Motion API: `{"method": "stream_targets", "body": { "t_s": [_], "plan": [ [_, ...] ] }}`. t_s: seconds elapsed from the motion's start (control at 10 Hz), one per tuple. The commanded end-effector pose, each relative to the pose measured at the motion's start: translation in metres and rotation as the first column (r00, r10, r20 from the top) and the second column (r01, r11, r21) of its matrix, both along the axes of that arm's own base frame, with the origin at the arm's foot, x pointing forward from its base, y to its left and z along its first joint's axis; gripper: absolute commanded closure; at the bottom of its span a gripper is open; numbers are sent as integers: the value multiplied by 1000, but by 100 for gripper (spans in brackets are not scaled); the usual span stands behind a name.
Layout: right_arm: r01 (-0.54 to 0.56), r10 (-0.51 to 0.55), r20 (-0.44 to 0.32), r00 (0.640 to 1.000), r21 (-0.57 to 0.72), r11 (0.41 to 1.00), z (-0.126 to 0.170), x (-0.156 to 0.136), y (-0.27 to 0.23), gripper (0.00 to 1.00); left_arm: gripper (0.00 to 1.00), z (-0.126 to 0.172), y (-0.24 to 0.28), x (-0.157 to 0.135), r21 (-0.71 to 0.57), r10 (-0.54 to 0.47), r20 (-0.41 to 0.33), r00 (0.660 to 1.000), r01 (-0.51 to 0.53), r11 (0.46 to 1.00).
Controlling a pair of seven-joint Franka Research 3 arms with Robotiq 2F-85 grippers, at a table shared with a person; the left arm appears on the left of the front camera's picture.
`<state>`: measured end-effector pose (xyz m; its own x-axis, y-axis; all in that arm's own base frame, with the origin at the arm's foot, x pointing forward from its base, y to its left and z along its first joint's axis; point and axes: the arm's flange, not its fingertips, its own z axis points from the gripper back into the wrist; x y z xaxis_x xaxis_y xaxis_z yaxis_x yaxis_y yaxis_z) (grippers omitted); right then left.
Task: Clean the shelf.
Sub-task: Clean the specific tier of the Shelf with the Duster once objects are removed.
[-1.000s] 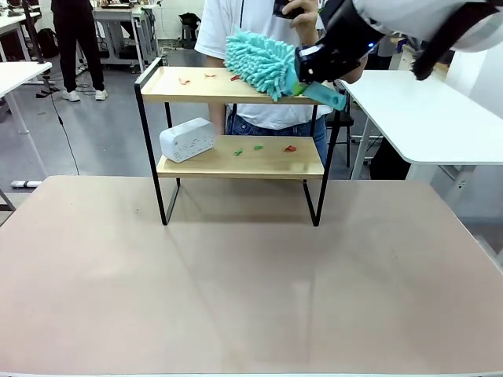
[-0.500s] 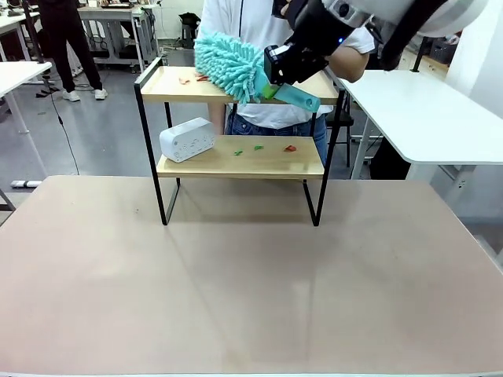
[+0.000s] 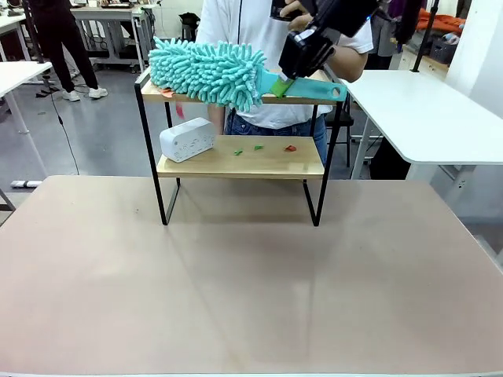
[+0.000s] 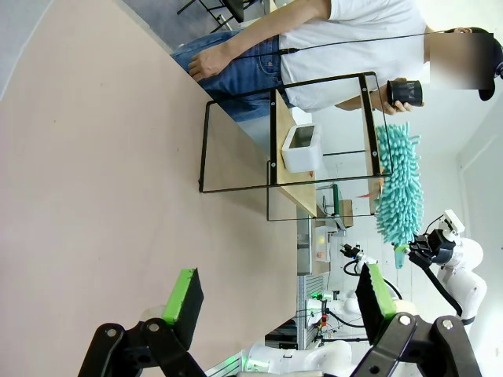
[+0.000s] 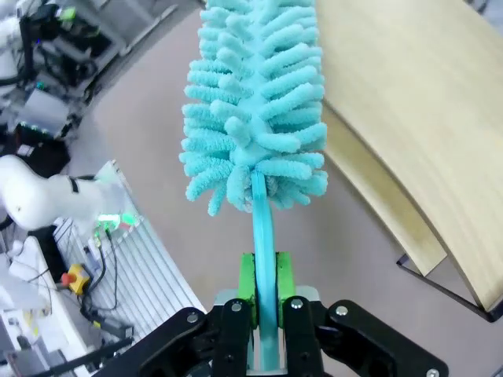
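The shelf point(image 3: 240, 159), two light wooden boards in a black frame, stands at the table's far side. My right gripper point(image 3: 284, 82) is shut on the flat handle of a teal fluffy duster point(image 3: 208, 72), whose head lies over the left end of the top board. Small red scraps point(image 3: 167, 93) are dropping off that board's front edge near its left end, and green and red scraps point(image 3: 258, 147) lie on the lower board. In the right wrist view, the right gripper point(image 5: 265, 294) clamps the duster point(image 5: 255, 102) beside the shelf point(image 5: 409, 118). My left gripper point(image 4: 279, 294) is open over the table, far from the shelf point(image 4: 314, 149).
A white power strip box point(image 3: 187, 139) rests on the left of the lower board. A person point(image 3: 259, 23) stands right behind the shelf, holding a black cup point(image 4: 407, 92). A white table point(image 3: 424, 110) stands at the right. The brown tabletop point(image 3: 251, 283) stretches in front.
My right arm swept the duster leftward along the top board, from near its middle to its left end. The red scraps moved to and over the front edge.
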<state>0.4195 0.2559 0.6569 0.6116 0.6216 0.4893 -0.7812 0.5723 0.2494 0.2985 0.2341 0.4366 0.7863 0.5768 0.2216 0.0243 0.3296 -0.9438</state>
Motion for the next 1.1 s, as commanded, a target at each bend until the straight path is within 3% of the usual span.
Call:
{"method": "stream_targets", "body": {
  "t_s": [0.0, 0.1, 0.2, 0.7, 0.8, 1.0],
  "plan": [
    [-130, 132, -86, 987, 30, 991, 7, -6, -21, 88, 0, 3, 0, -2, 0, -10, 11, 1000, 10, 1000],
    [-206, 207, -151, 966, 27, 978, 12, -13, -34, 88, 0, 3, 0, -2, 0, -10, 11, 1000, 10, 1000],
    [-235, 243, -171, 955, 64, 970, 19, -21, -48, 88, 0, 3, 0, -2, 0, -10, 11, 1000, 10, 1000],
    [-201, 240, -206, 949, 192, 961, 18, -33, -76, 88, 0, 3, 0, -2, 0, -10, 11, 1000, 10, 1000],
    [-158, 217, -241, 946, 243, 957, 20, -35, -87, 88, 0, 3, 0, -2, 0, -10, 11, 1000, 10, 1000],
    [14, 168, -346, 923, 467, 884, 29, -50, -151, 88, 0, 3, 0, -2, 0, -10, 11, 1000, 10, 1000]
  ]
}}
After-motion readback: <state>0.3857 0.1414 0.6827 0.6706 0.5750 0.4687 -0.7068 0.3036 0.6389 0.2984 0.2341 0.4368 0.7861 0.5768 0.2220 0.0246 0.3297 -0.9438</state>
